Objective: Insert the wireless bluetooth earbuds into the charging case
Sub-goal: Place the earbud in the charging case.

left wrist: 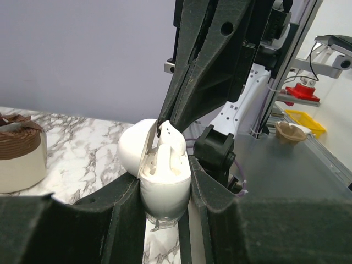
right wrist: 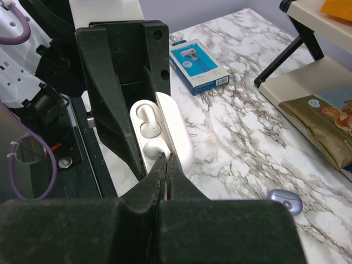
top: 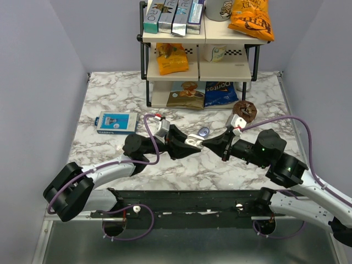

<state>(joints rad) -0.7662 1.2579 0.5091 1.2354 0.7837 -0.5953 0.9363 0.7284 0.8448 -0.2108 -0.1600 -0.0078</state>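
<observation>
**A:** What is the left gripper doing?

**B:** Its two fingers are clamped on the sides of the charging case, a small white clamshell. The case sits upright between them with its lid swung open to one side, off the table.

**A:** And the earbuds?

**B:** The right wrist view shows two white earbuds inside the open case, one farther from the right gripper's tips and one just ahead of them. Both lie in the case's hollows. Whether they are fully seated cannot be told.

**A:** How does the right gripper stand?

**B:** Its fingers are pressed together with only a hairline slit between them, and nothing shows in it. From the left wrist, the joined tips come down from above and meet the top of the nearer earbud at the mouth of the case.

**A:** Anything else near the hands?

**B:** A small lavender-blue oval thing lies on the table just beyond the right gripper's tips, apart from the case. A blue box lies flat well beyond the case, past the left gripper's fingers. A rack of snack bags stands at the far side of the table, well ahead of both hands.
</observation>
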